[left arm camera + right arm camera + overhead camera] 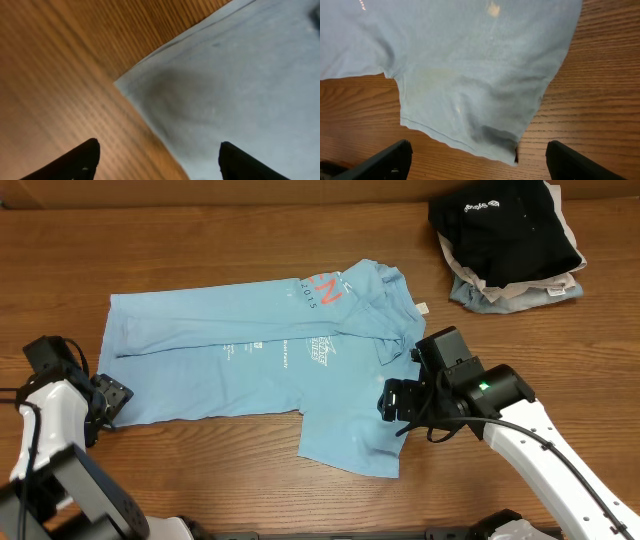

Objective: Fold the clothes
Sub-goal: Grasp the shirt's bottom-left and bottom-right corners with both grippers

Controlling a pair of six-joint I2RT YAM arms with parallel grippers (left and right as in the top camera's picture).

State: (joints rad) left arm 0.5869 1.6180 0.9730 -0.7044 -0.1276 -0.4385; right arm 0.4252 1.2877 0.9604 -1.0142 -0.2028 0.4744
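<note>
The light sky-blue T-shirt (250,365) lies flat across the middle of the table, partly folded over, with white print and a red letter near its collar. My left gripper (112,400) is open at the shirt's lower-left corner. In the left wrist view the left gripper (159,155) straddles the hem edge of the shirt (240,85), with nothing held. My right gripper (392,402) is open over the sleeve at the lower right. In the right wrist view the right gripper (479,152) hovers over the sleeve hem (480,90), with nothing held.
A stack of folded garments sits at the back right: a black one with a small white logo (500,225) on top of beige and grey-blue ones (515,292). The wooden table (200,470) shows around the shirt.
</note>
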